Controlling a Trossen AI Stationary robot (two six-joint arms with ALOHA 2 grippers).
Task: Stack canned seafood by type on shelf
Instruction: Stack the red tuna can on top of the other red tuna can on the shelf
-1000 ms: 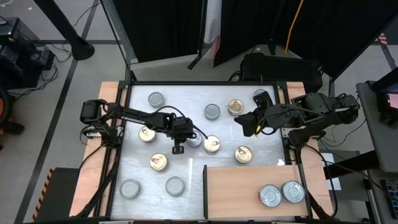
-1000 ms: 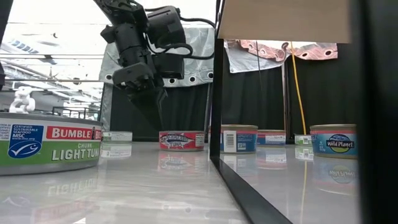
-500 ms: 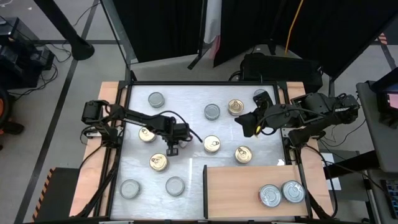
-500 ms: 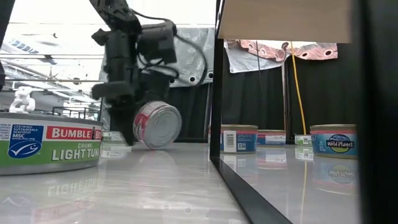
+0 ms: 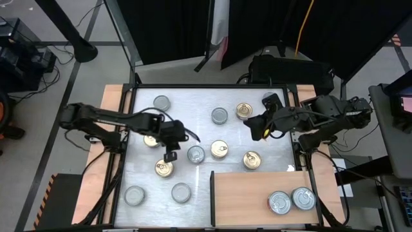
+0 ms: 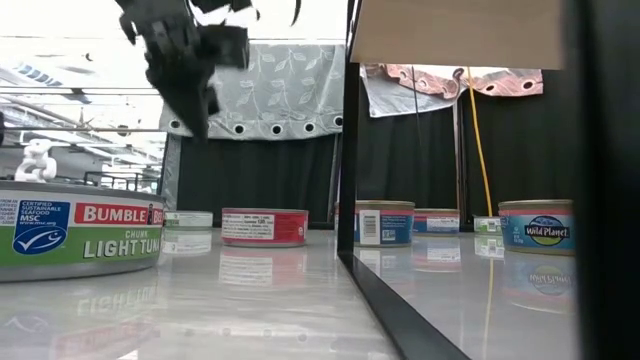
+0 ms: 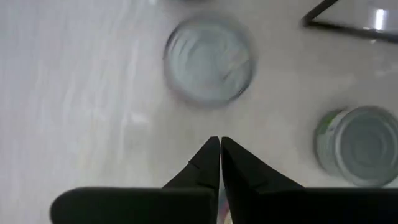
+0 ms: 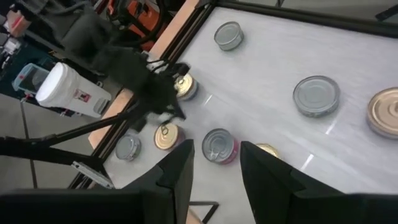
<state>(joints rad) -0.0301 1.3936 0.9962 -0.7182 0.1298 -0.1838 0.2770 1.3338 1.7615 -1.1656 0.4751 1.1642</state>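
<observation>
Overhead, left gripper [image 5: 170,155] jaws closed, empty; right gripper [image 5: 255,127] jaws apart, contents hidden.

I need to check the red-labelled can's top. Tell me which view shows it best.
The left wrist view: red-labelled can fills it, silver top up. High view shows it small, low view only its side, right wrist view distant.

left hand [image 6: 175,55] blurred, near tin [image 6: 80,232] cropped

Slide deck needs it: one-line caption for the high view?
Left gripper shut above the loose cans; right gripper waits open; two silver-top cans sit on the shelf.
</observation>
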